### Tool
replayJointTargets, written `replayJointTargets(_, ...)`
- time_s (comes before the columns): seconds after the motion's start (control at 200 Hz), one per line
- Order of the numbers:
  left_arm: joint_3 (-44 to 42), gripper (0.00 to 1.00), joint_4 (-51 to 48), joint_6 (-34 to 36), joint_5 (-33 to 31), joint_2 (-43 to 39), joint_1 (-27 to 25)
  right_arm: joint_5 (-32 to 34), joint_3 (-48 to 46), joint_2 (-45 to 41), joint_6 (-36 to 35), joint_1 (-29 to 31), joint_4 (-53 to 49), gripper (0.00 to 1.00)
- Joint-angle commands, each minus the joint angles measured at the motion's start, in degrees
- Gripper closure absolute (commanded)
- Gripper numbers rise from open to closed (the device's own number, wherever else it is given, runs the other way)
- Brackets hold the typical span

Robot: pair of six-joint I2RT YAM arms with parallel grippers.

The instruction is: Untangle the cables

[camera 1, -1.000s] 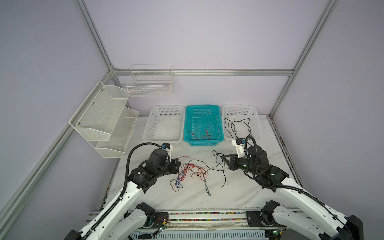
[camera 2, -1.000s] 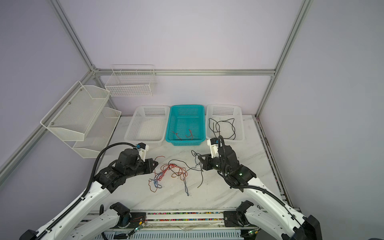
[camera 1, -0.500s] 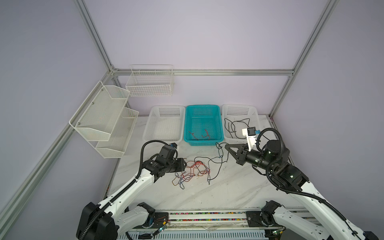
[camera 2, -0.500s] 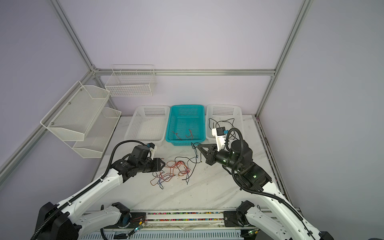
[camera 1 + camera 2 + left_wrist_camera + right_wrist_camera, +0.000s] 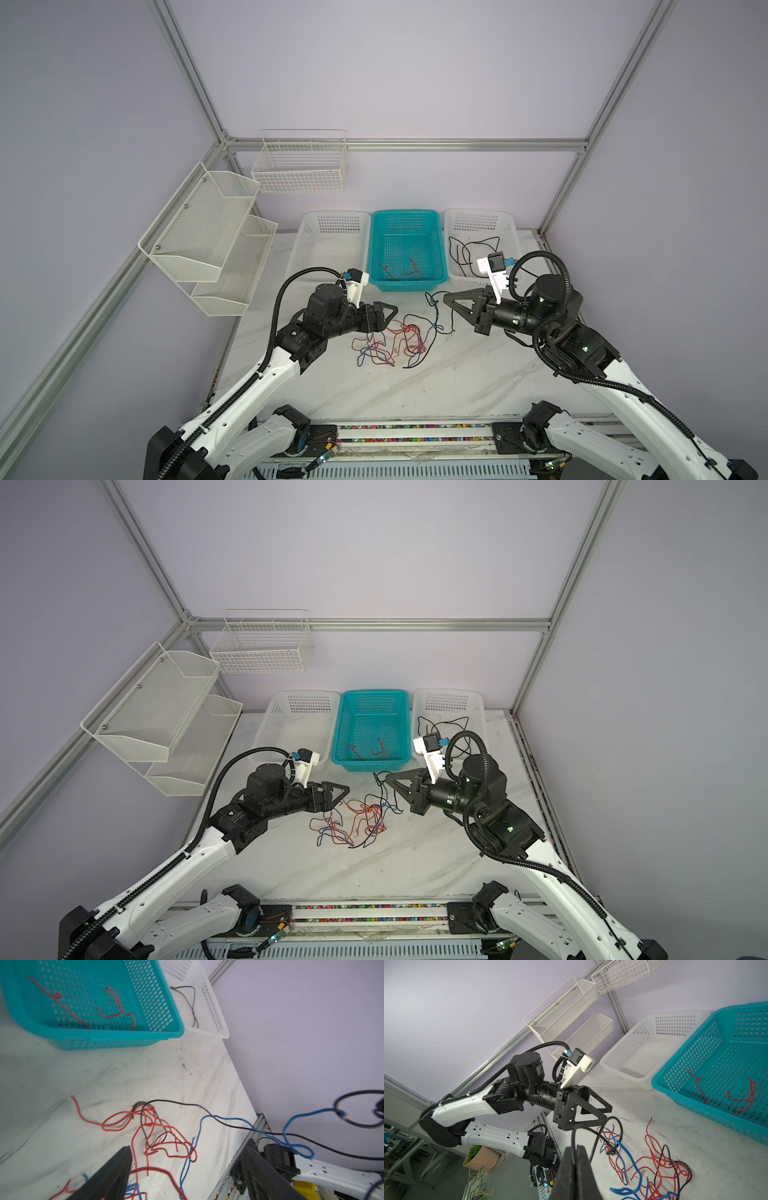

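Observation:
The cables (image 5: 395, 340) (image 5: 353, 820) lie in a loose red, blue and black tangle on the marble table between my grippers. My left gripper (image 5: 388, 319) (image 5: 340, 799) (image 5: 187, 1157) hovers open over the tangle's left edge; a red strand (image 5: 158, 1169) crosses between its fingers, unpinched. My right gripper (image 5: 445, 297) (image 5: 387, 777) (image 5: 576, 1148) is shut on a black cable (image 5: 572, 1136), lifted above the tangle's far right end, with black and blue loops (image 5: 432, 303) trailing down. Red cables (image 5: 399, 268) lie in the teal basket (image 5: 405, 214). A black cable (image 5: 469, 249) lies in the right white basket (image 5: 478, 212).
A white basket (image 5: 332, 216) stands left of the teal one, nothing in it. A two-tier mesh rack (image 5: 208, 232) and a wire basket (image 5: 299, 166) hang on the walls at left. The table's right edge runs along a metal rail (image 5: 540, 237).
My left gripper has opened and slid right toward the tangle, letting go of the strands. My right gripper rose and swung, still shut, pulling the black cable up and away.

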Motion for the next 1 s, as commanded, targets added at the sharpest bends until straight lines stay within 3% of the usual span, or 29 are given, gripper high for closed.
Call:
replayJointTargets(0.0,1.6,0.14,9.7,0.4,7.8,1.4,-1.9,-3.0,0.0,-0.4,0.8,-0.2,4.1,1.0)
replayJointTargets(0.42,0.3,0.08,23.1,0.2,11.0,7.9,-10.8,-6.3,-1.8,0.3,3.1,-0.2,8.4,1.0)
replayJointTargets(0.695,-0.2,0.11,26.1,-0.1,9.9,11.6,-12.5,-8.2,-3.3,-0.6,5.5,-0.2,11.5,1.0)
replayJointTargets(0.82,-0.2,0.26,27.6,-0.6,10.0,13.1,-12.7,-8.5,-3.5,-0.6,5.9,-0.2,12.1,1.0)
replayJointTargets(0.995,-0.3,0.65,28.9,-1.1,10.5,14.5,-12.8,-7.8,-3.6,-1.1,6.0,-0.2,12.0,1.0)
